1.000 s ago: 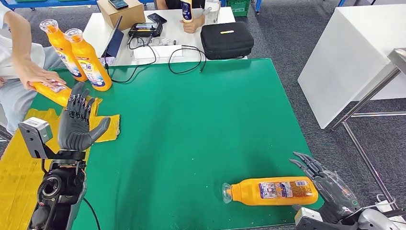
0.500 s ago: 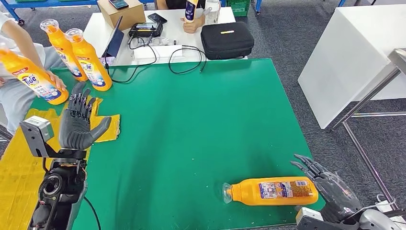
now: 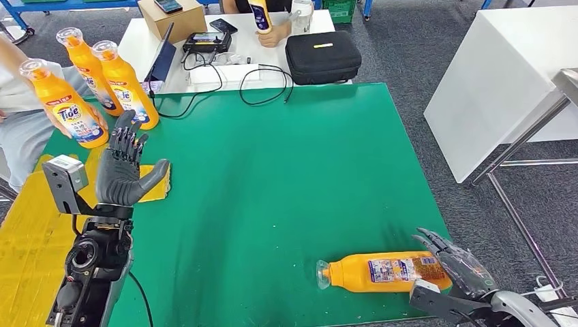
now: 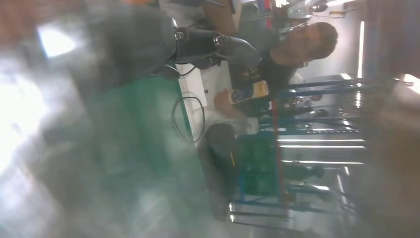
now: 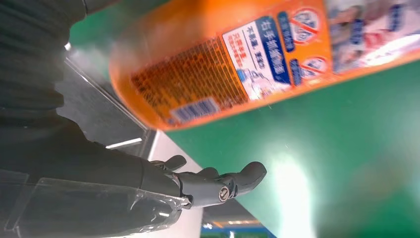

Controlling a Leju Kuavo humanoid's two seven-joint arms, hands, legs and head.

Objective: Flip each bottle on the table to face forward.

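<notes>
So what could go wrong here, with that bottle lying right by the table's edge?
The lying bottle sits close to the near edge of the green table, label back facing up. The right hand is at its base with fingers spread; a clumsy push might roll it off. On the other side, the raised left hand is near a person's hand holding a bottle, so they could bump.

Bright, even overhead light fills the head view, with only soft shadows and a pale sheen on the green cloth-covered table [image 3: 272, 177]. The left wrist view is heavily smeared with motion blur and white glare. In the right wrist view, the lying orange plastic bottle [image 5: 257, 54] looms close and soft, with a glare patch on the green.
</notes>
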